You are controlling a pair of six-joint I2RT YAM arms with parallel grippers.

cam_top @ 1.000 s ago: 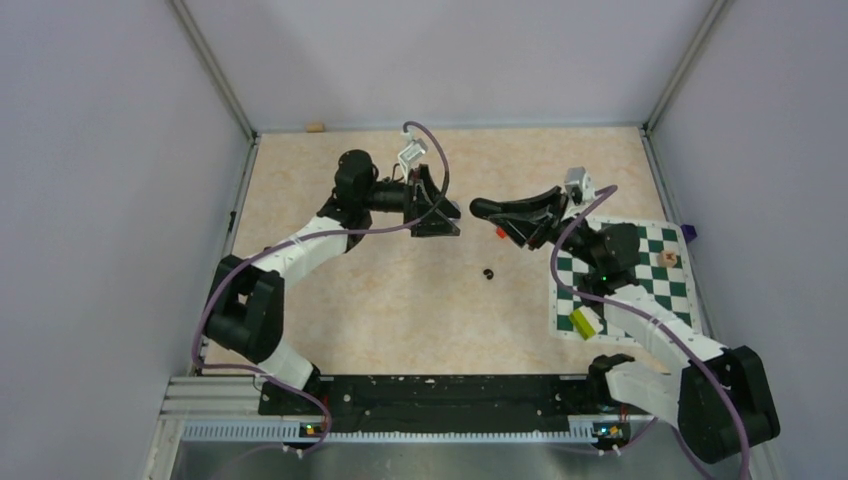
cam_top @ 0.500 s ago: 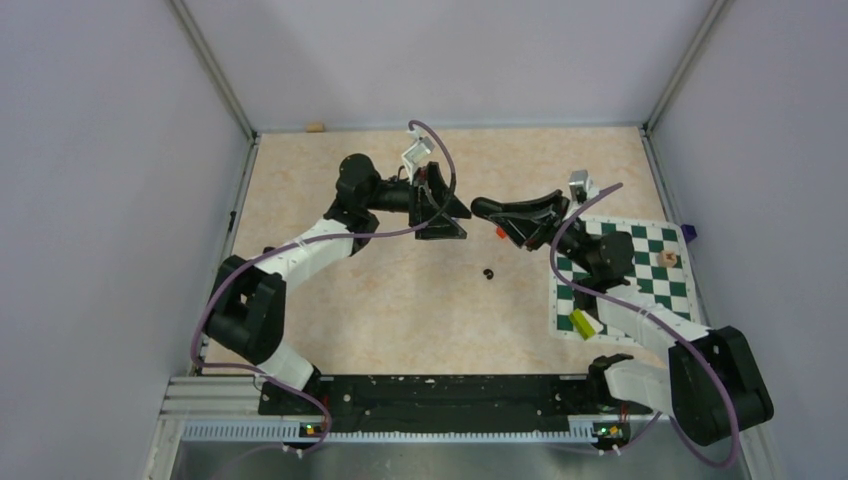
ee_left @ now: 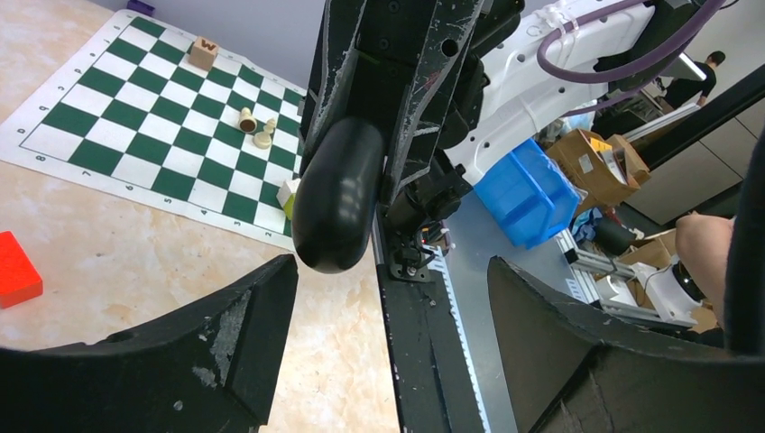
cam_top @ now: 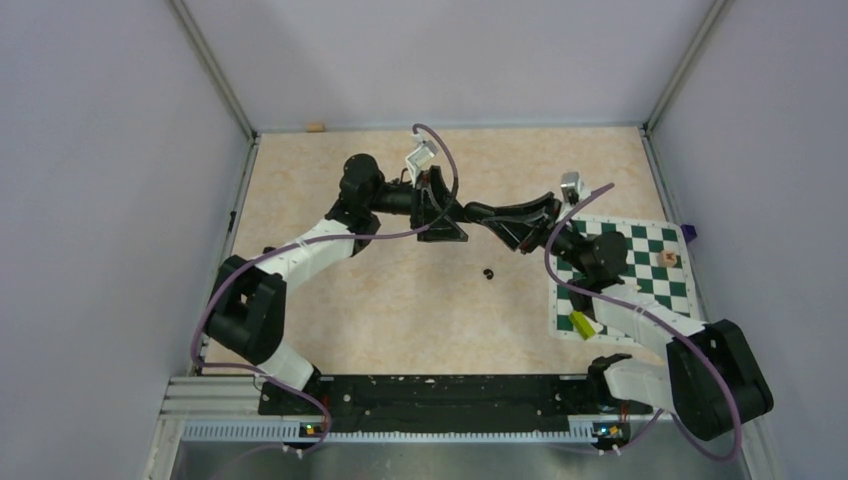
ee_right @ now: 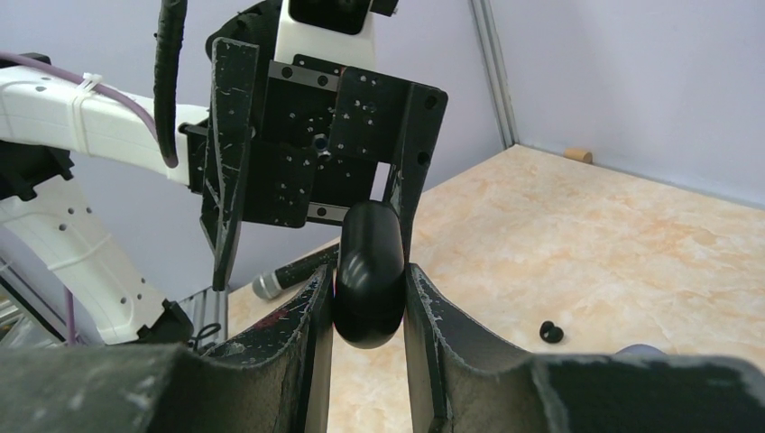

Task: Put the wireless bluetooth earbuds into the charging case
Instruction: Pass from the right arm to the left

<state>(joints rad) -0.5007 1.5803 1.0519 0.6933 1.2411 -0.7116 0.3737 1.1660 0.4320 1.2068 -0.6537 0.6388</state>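
The charging case (ee_right: 368,280) is a glossy black rounded capsule, and my right gripper (ee_right: 368,271) is shut on it, holding it above the table. My left gripper (ee_left: 392,280) faces it with its jaws open. The charging case (ee_left: 338,194) pokes into the mouth of those jaws, close to one finger (ee_left: 244,316); whether they touch I cannot tell. From above, the left gripper (cam_top: 440,215) and right gripper (cam_top: 482,212) meet nose to nose at mid-table. One black earbud (cam_top: 489,273) lies on the table just in front of them, and the earbud (ee_right: 550,332) also shows in the right wrist view.
A green-and-white chessboard mat (cam_top: 640,290) lies at the right with a lettered wooden cube (cam_top: 668,258), a few chess pieces (ee_left: 255,128) and a yellow-green block (cam_top: 583,322). A small red block (ee_left: 13,268) sits left of the mat. A wooden bit (cam_top: 316,127) lies by the back wall.
The left gripper has moved right and the right gripper left, so the case now reaches into the left jaws. The left jaws have narrowed a little.
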